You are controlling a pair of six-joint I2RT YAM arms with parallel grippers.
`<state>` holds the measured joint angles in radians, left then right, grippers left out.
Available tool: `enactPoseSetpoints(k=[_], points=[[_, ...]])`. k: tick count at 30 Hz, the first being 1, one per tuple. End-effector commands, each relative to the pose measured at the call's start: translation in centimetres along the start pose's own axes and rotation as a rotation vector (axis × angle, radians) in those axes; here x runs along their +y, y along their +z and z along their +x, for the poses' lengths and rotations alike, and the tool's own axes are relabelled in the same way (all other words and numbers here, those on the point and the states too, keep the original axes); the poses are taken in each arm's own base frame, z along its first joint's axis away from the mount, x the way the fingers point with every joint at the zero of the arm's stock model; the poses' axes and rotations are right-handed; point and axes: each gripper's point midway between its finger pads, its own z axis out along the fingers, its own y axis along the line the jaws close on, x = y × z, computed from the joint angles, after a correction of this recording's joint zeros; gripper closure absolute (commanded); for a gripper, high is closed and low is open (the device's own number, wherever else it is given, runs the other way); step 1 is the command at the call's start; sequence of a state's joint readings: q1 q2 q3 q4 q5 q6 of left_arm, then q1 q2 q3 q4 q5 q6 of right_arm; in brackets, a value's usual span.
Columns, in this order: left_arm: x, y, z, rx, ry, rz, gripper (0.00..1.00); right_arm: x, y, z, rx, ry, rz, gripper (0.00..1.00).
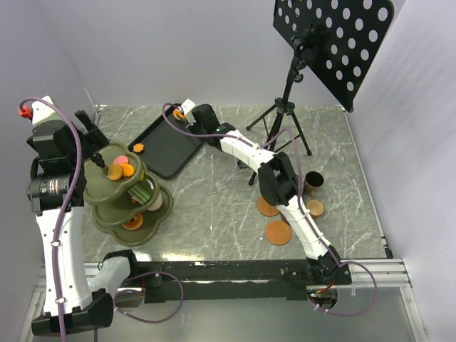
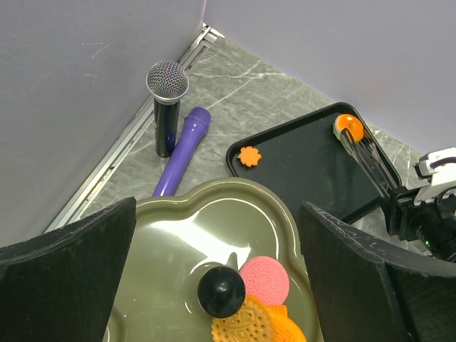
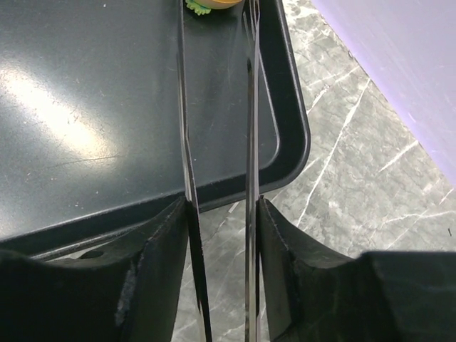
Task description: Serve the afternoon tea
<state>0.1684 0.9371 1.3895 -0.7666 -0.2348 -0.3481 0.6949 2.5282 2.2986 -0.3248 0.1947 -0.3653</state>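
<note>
Olive-green tiered stand (image 1: 107, 214) carries several pastries, pink round biscuit (image 2: 264, 279) on top. Right gripper (image 3: 222, 206) clasps thin metal tongs (image 3: 251, 128), tips flanking orange donut (image 2: 349, 127) at far end of black rectangular tray (image 2: 313, 171). Orange flower biscuit (image 2: 249, 156) also there, unserved. Left gripper (image 2: 217, 263) spread wide above stand.

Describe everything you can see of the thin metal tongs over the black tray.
The tongs are two thin, shiny metal blades, long and nearly parallel, with a gap between them. The right hand grips them, one finger pressed against the outside of each blade. They stretch out over a corner of the black tray, crossing above its rim, towards an orange pastry that sits between their far ends. Whether the tips actually pinch the pastry cannot be told.
</note>
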Motion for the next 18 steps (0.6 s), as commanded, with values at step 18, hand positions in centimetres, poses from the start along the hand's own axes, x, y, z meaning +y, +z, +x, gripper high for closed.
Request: enactPoseSetpoints(k=[18], points=[[-0.4, -1.5, -3.2, -0.114, -0.054, 0.027, 0.0, -1.9, -12.8, -6.6, -0.254, 0.068, 0.026, 0.74]])
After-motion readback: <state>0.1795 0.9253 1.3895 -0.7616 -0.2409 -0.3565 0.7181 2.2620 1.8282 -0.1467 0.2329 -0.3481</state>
